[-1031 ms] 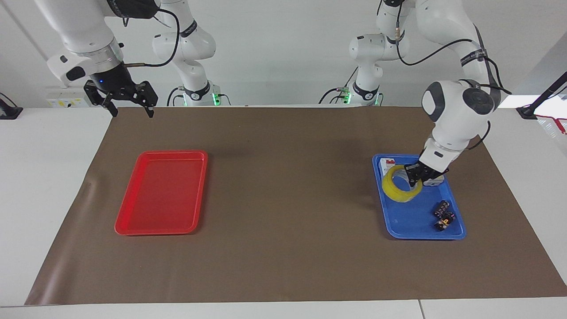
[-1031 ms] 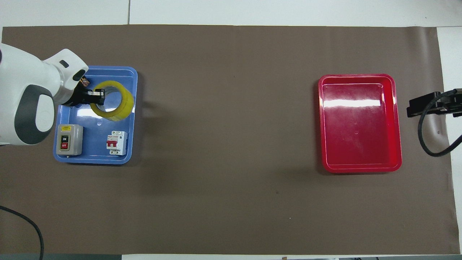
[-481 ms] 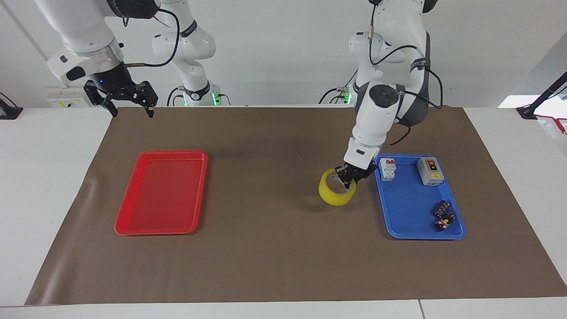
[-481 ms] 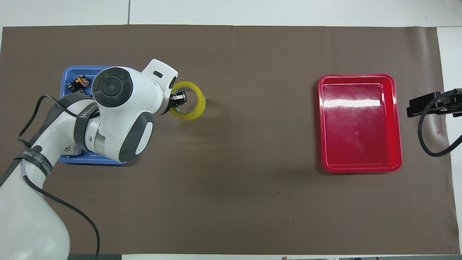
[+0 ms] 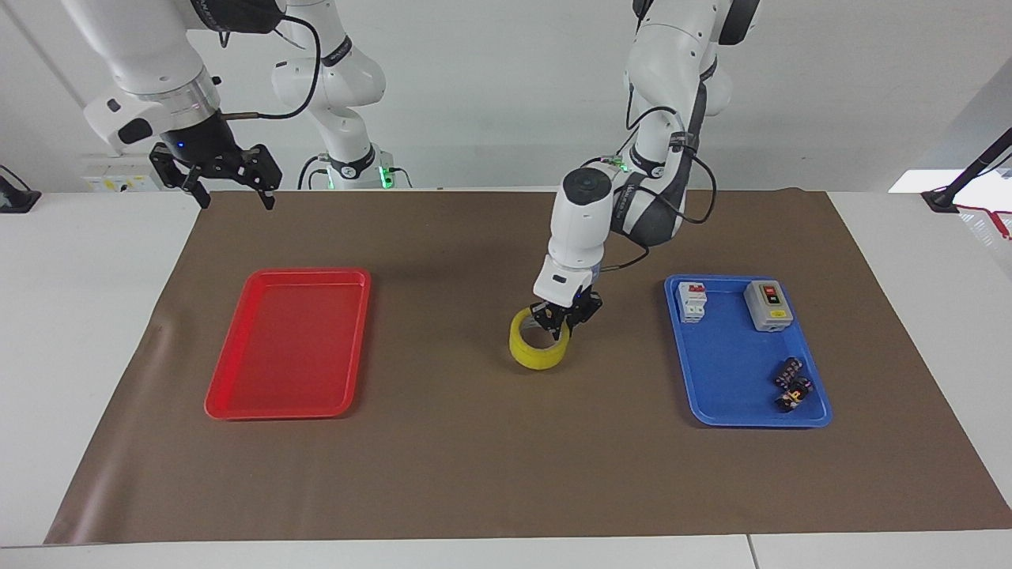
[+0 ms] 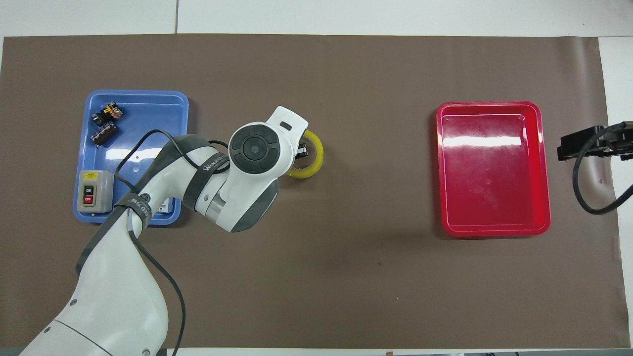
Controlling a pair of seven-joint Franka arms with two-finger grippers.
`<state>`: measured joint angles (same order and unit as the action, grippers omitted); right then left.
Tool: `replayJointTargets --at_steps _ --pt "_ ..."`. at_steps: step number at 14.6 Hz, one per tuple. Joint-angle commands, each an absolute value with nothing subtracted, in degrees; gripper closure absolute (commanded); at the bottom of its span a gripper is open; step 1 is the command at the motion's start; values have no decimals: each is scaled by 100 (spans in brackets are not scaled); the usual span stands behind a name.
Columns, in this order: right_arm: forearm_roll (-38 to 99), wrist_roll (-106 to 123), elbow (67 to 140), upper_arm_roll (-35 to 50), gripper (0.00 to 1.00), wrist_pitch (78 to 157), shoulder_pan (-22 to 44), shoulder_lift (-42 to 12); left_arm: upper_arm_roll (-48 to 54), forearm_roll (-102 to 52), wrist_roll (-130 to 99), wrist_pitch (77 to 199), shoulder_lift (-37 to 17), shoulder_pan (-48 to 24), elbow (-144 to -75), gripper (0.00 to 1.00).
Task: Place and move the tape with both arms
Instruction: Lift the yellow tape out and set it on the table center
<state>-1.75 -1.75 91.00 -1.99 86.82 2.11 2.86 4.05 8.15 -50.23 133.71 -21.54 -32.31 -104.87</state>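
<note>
The tape (image 5: 539,349) is on the brown mat (image 5: 474,474), about in the middle of the surface, between the blue tray (image 5: 731,395) and the red tray (image 5: 288,348). It lies with its hole facing up. The left claw (image 5: 563,316) is at the tape's rim on the side nearer to the blue tray, and it is clenched on the wall of the ring, with one finger inside the hole. If the tape rests fully on the mat or is a little lifted, I cannot tell. In the overhead view the left arm's wrist covers a part of the tape (image 6: 310,157) and almost all of the left claw (image 6: 300,150).

In the blue tray, at the left arm's end, there are a grey switch box (image 5: 768,305), a small white breaker (image 5: 692,301) beside it, and some small dark parts (image 5: 792,382) farther from the robots.

The red tray has nothing in it. The right claw (image 5: 231,190) hangs in the air over the edge of the mat at the right arm's end, with fingers spread apart and holding nothing. This arm waits.
</note>
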Motion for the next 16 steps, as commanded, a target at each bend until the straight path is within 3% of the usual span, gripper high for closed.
replayJointTargets --at_steps 1,7,8,9,11,16 --pt "-88 -70 9255 -185 0 8798 158 396 334 1002 -5203 13412 -2259 -3374 -10362 100" --pt "-88 -70 9255 -185 0 8798 158 396 343 1002 -5229 13316 -2250 -3463 -10529 99" --pt "-88 -70 9255 -185 0 8798 158 396 343 1002 -5229 13315 -2250 -3472 -10582 84" --pt "-88 -70 9255 -185 0 8798 158 396 351 1002 -5238 13315 -2241 -3472 -10608 61" --pt "-88 -70 9255 -185 0 8798 158 396 343 1002 -5238 13307 -2233 -3472 -10626 3" --pt "-88 -114 9272 -185 0 8824 193 396 343 1002 -5168 12974 -1786 -3314 -10670 0"
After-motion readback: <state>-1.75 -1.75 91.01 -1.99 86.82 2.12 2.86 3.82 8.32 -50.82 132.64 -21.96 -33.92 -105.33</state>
